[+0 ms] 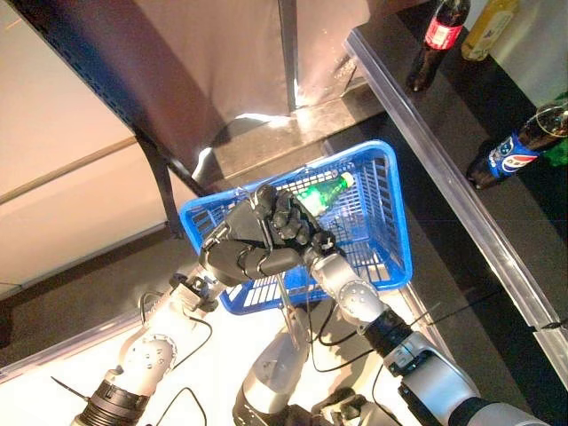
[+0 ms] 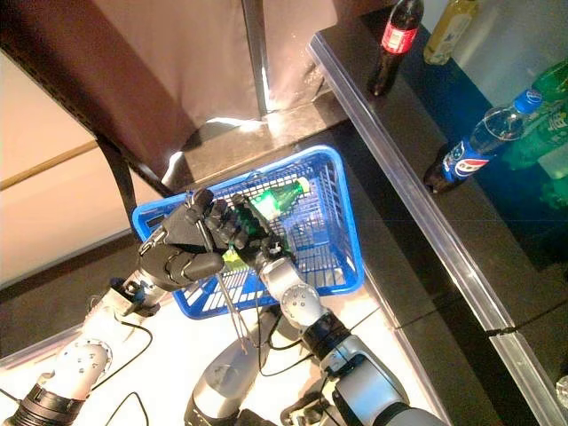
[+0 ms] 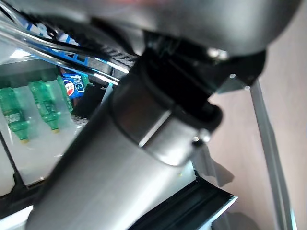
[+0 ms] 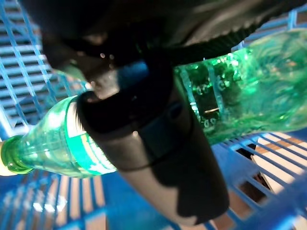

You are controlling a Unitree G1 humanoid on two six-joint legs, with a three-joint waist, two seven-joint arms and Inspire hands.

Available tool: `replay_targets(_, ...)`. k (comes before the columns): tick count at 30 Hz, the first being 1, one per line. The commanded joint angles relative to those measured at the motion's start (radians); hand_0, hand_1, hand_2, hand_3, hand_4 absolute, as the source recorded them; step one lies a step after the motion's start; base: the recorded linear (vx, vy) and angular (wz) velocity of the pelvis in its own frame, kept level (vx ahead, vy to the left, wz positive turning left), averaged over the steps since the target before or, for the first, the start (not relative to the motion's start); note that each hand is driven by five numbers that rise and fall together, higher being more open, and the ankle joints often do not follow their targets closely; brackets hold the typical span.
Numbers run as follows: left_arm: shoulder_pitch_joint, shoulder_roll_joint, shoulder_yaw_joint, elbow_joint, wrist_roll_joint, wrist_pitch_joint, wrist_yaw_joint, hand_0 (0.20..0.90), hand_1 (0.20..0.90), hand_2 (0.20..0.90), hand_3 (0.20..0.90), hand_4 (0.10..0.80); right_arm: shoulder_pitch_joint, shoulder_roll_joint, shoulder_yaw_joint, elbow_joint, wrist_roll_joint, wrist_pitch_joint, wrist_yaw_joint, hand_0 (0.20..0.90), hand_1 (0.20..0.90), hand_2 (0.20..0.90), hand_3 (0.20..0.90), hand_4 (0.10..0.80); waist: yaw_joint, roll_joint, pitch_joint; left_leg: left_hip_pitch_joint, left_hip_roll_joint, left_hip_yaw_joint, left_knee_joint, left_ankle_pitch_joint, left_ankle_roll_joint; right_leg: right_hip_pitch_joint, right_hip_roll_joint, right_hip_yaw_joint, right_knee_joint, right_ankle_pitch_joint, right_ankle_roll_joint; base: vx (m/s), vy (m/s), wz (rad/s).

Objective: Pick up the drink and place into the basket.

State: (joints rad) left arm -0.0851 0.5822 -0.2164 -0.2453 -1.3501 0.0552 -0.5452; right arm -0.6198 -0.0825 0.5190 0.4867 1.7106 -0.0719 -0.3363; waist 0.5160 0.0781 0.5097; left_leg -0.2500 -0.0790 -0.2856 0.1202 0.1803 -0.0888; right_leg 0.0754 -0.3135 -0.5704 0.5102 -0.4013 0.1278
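Fingers of the right hand (image 1: 288,222) wrap the green bottle (image 4: 249,86) inside the blue basket (image 1: 382,191), hiding its middle.

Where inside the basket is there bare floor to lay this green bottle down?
The blue basket holds nothing but the green bottle, gripped by the right hand above it. Its mesh floor lies bare toward the shelf-side wall and right corner. The near-left rim is crowded: the left hand grips the handle there.

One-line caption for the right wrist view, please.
Right hand curled around a green drink bottle, held on its side just above the blue basket's mesh.
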Motion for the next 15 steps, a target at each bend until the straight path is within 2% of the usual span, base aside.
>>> replay_targets(1, -0.148, -0.062, 0.08, -0.278, -0.161, -0.148, -0.215, 0.3, 0.3, 0.3, 0.2, 0.1, -0.167, 0.109, -0.011, -0.07, 0.043, 0.029, 0.122, 0.3, 0.3, 0.3, 0.2, 0.1, -0.003, 0.02, -0.11, 0.045, 0.01, 0.008, 0.1, -0.145, 0.029, -0.085, -0.05, 0.001, -0.022, 0.23, -0.017, 0.034, 0.016, 0.03)
replay_targets(5, -0.158, -0.043, 0.084, -0.272, -0.178, -0.149, -0.213, 0.3, 0.3, 0.3, 0.2, 0.1, -0.176, 0.093, -0.079, 0.041, 0.132, 0.044, 0.109, 0.3, 0.3, 0.3, 0.2, 0.1, 0.002, 0.024, -0.109, 0.037, 0.0, 0.013, 0.109, -0.15, 0.034, -0.086, -0.064, -0.002, -0.01, 0.23, -0.012, 0.032, 0.016, 0.05)
replay_targets(11, -0.17, -0.028, 0.088, -0.267, -0.183, -0.151, -0.222, 0.3, 0.3, 0.3, 0.2, 0.1, -0.207, 0.073, -0.142, 0.141, 0.139, 0.079, 0.082, 0.3, 0.3, 0.3, 0.2, 0.1, 0.008, 0.035, -0.102, 0.029, -0.01, 0.013, 0.111, -0.151, 0.038, -0.094, -0.077, -0.003, -0.008, 0.237, -0.006, -0.007, 0.025, 0.08)
replay_targets(12, -0.172, -0.023, 0.092, -0.267, -0.187, -0.151, -0.226, 0.3, 0.3, 0.3, 0.2, 0.1, -0.221, 0.059, -0.16, 0.171, 0.133, 0.107, 0.095, 0.573, 0.573, 0.573, 0.518, 0.418, 0.009, 0.038, -0.099, 0.025, -0.013, 0.012, 0.114, -0.152, 0.04, -0.097, -0.08, -0.002, -0.007, 0.237, -0.005, -0.037, 0.031, 0.01)
replay_targets(13, -0.176, -0.018, 0.097, -0.27, -0.193, -0.149, -0.226, 0.3, 0.3, 0.3, 0.2, 0.1, -0.23, 0.054, -0.171, 0.182, 0.115, 0.125, 0.098, 0.9, 0.9, 0.9, 0.9, 0.8, 0.011, 0.041, -0.095, 0.019, -0.015, 0.013, 0.119, -0.153, 0.041, -0.103, -0.083, -0.002, -0.003, 0.238, -0.004, -0.042, 0.027, 0.01)
replay_targets(15, -0.182, -0.015, 0.101, -0.273, -0.193, -0.152, -0.22, 0.3, 0.3, 0.3, 0.2, 0.1, -0.248, 0.043, -0.174, 0.206, 0.094, 0.139, 0.101, 0.9, 0.9, 0.9, 0.9, 0.8, 0.014, 0.041, -0.092, 0.013, -0.017, 0.014, 0.123, -0.156, 0.042, -0.112, -0.088, -0.002, 0.003, 0.237, -0.003, -0.017, 0.012, 0.0)
